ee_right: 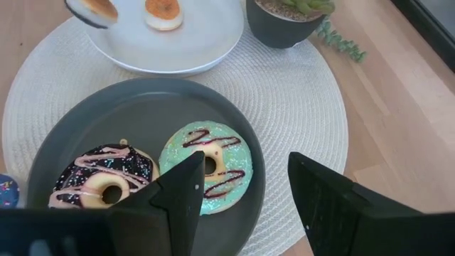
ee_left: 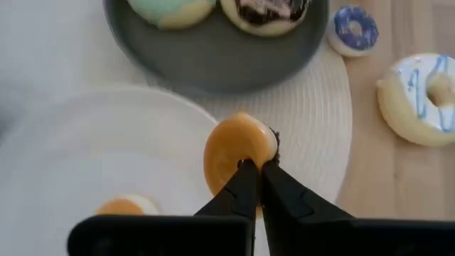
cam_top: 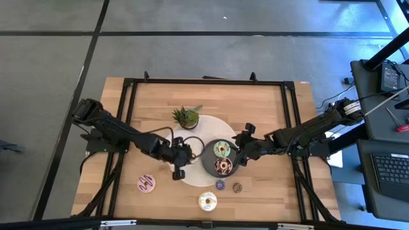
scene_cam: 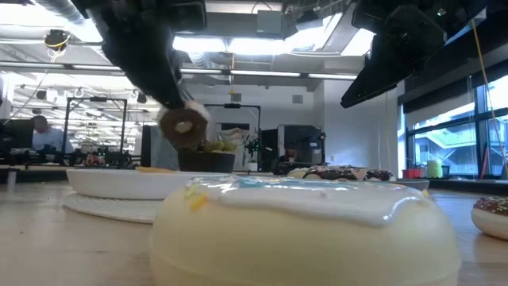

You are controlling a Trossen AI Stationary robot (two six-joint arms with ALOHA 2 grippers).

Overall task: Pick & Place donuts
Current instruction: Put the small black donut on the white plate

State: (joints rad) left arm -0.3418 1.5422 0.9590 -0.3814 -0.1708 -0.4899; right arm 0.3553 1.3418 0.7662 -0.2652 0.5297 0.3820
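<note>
A: Which step is this?
B: The carry, I'd judge. The left hand is pinched tight on a mini orange donut, held above the rim of the white plate, beside the grey plate.
A: And the right hand?
B: Jaws part open, holding nothing, hovering over the grey plate, just above the green donut and the chocolate-sprinkled donut.
A: Next?
B: Probably a lowering onto the white plate, near the mini donut already there, then release.
</note>
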